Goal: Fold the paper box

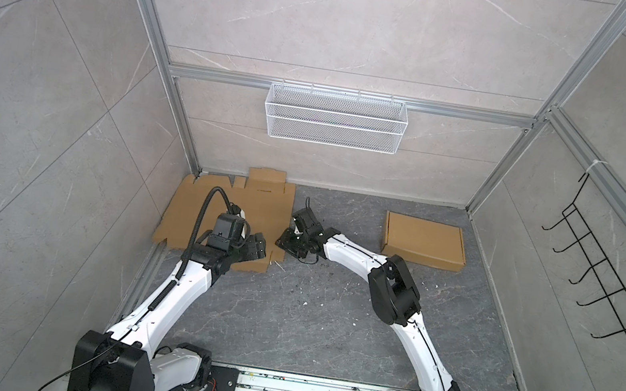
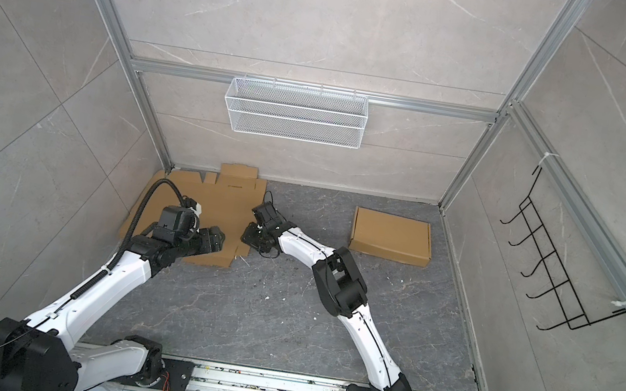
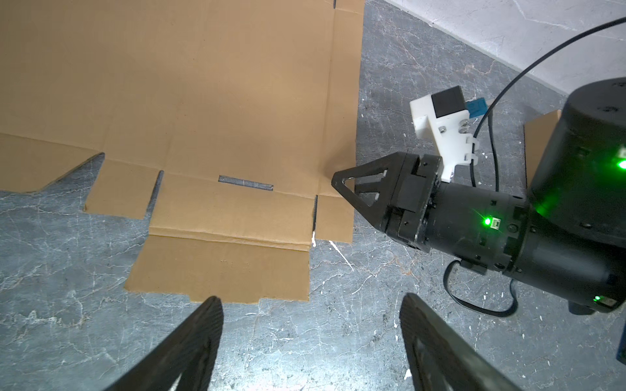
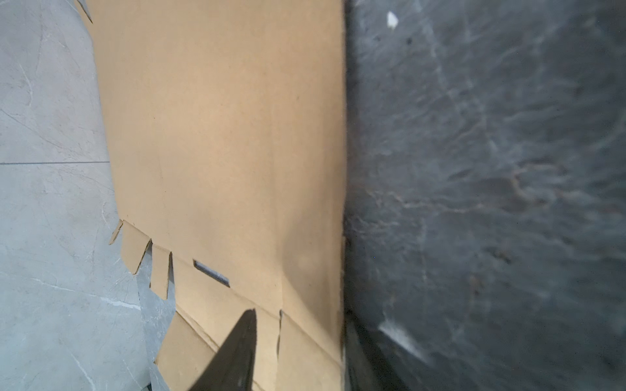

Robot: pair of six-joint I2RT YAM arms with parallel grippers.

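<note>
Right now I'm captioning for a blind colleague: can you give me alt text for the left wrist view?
A flat, unfolded cardboard sheet lies on a dark grey floor, with the right gripper at its side edge; a grip cannot be confirmed. The left gripper is open, framing bare floor beside the sheet's end flap.

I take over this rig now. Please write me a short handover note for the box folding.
Left gripper: open, empty, above the near edge of the flat cardboard blank.
Right gripper: at the blank's right edge, one finger over it; grip unclear.
Folded cardboard box: closed, lying apart at the far right.
Done: no fold on the blank; it lies flat.
To do: all its folds.
</note>
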